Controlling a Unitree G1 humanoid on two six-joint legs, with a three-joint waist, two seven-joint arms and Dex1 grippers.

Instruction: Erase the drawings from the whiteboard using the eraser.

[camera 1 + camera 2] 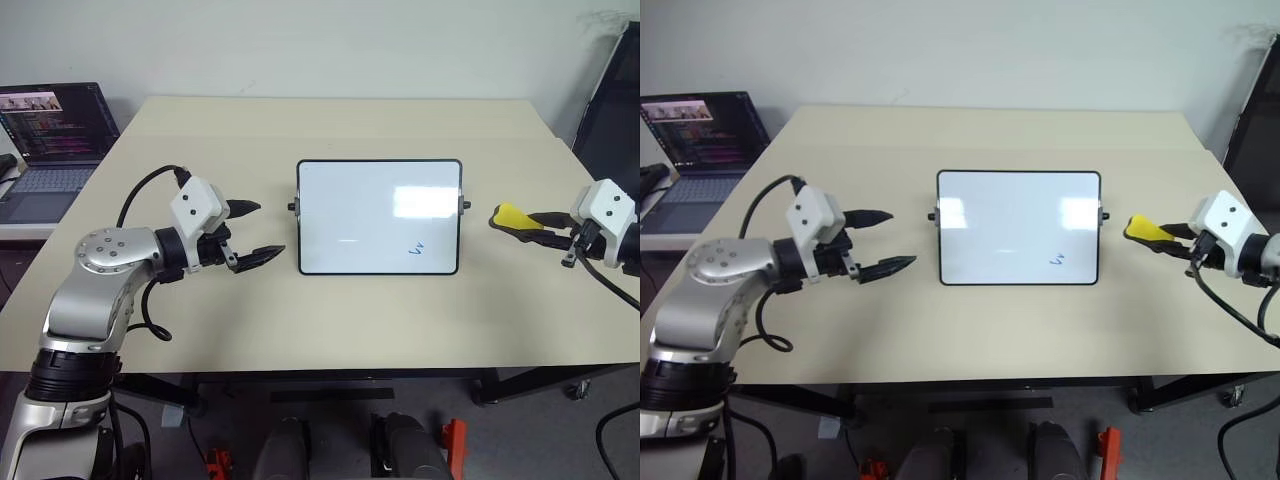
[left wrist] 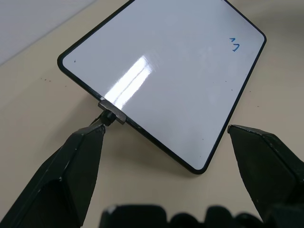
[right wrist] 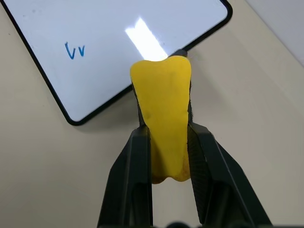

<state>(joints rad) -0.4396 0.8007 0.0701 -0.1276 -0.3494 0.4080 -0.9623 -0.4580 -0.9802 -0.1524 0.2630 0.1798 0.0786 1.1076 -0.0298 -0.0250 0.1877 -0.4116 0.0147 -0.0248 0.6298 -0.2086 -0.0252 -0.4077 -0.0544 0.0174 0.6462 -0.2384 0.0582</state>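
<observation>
Pincer on your right [image 1: 532, 222] clamped the small yellow eraser [image 1: 513, 216]; left pincer [image 1: 252, 231] gaped empty. At three o'clock of the glossy black-framed whiteboard [image 1: 340, 215], your sweep risked shoving it, missing the blue squiggle [image 1: 418, 247].

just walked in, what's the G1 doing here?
Wiping a whiteboard that stands on the table. The right gripper holds the yellow eraser just off the board's right edge. One small blue squiggle remains near the lower right corner. The left gripper hovers open by the board's left edge.
</observation>
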